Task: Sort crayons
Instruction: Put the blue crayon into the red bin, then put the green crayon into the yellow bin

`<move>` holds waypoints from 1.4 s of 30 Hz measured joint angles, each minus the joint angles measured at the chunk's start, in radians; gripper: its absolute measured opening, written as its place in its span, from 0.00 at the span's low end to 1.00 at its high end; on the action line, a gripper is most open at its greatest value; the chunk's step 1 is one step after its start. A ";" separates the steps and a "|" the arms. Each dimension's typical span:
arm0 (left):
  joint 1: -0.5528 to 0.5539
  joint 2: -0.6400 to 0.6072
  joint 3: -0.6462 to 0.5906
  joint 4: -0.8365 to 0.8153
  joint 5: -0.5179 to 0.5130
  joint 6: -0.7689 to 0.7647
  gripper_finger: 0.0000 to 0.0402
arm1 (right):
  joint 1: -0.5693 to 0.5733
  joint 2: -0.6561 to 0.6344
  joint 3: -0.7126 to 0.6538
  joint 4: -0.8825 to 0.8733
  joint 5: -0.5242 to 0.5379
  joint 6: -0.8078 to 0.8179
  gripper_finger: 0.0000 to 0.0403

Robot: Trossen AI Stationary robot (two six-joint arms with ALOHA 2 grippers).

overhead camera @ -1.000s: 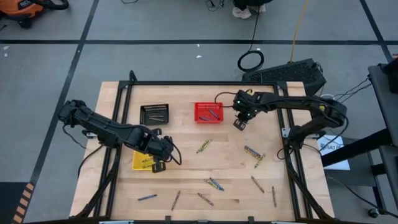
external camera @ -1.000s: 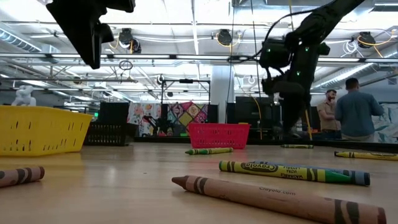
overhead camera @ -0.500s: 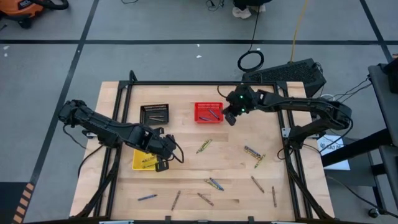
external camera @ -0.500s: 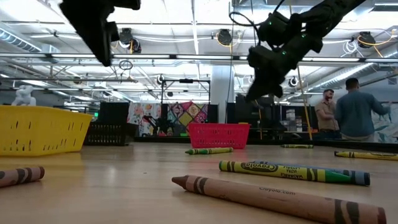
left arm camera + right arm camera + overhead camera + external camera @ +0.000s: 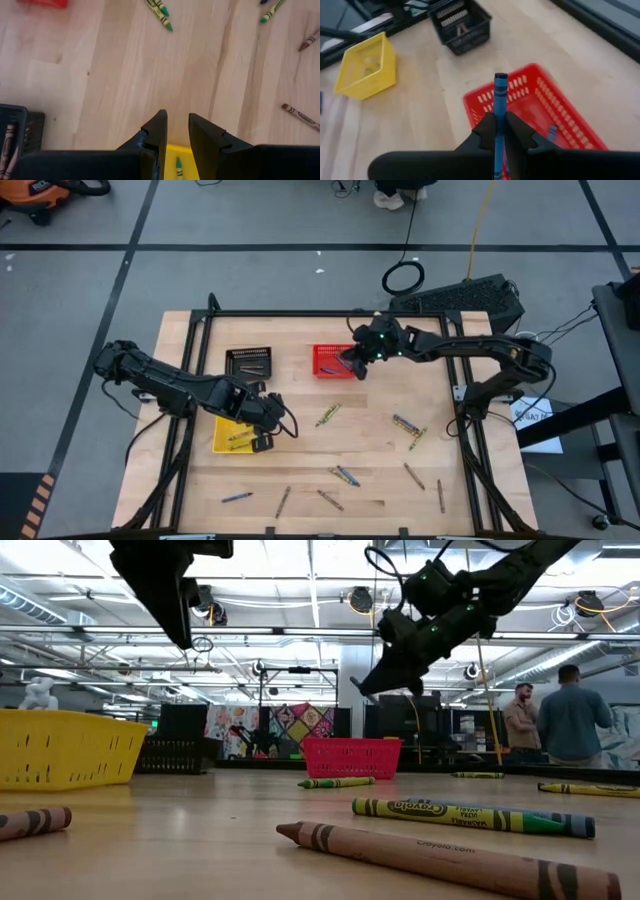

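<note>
On the wooden table [image 5: 300, 465], right gripper [image 5: 499, 131] pinches a blue crayon [image 5: 499, 107] above the red basket [image 5: 540, 107], apparently for dropping; left gripper [image 5: 176, 131] hovers empty, fingers slightly parted.

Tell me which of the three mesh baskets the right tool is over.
The red mesh basket: the right tool, shut on a blue crayon, hangs over its edge, away from the black and yellow ones.

Around the pale wooden table [image 5: 300, 330] lies grey floor [image 5: 250, 280] crossed by dark tape lines [image 5: 300, 248], with a coiled black cable [image 5: 403, 278] on it, while two people [image 5: 560, 725] stand beyond, under exposed ceiling beams [image 5: 300, 632] and round hanging cable reels.
</note>
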 joint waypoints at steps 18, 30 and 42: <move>0.000 0.000 0.000 0.019 0.005 -0.002 0.20 | -0.003 0.169 0.000 0.055 -0.040 -0.181 0.01; 0.005 0.067 0.000 0.116 -0.020 -0.055 0.20 | -0.003 0.185 0.000 0.064 -0.008 -0.223 0.08; 0.002 0.140 0.000 0.128 0.044 -0.099 0.20 | -0.003 0.178 0.000 0.063 -0.012 -0.229 0.20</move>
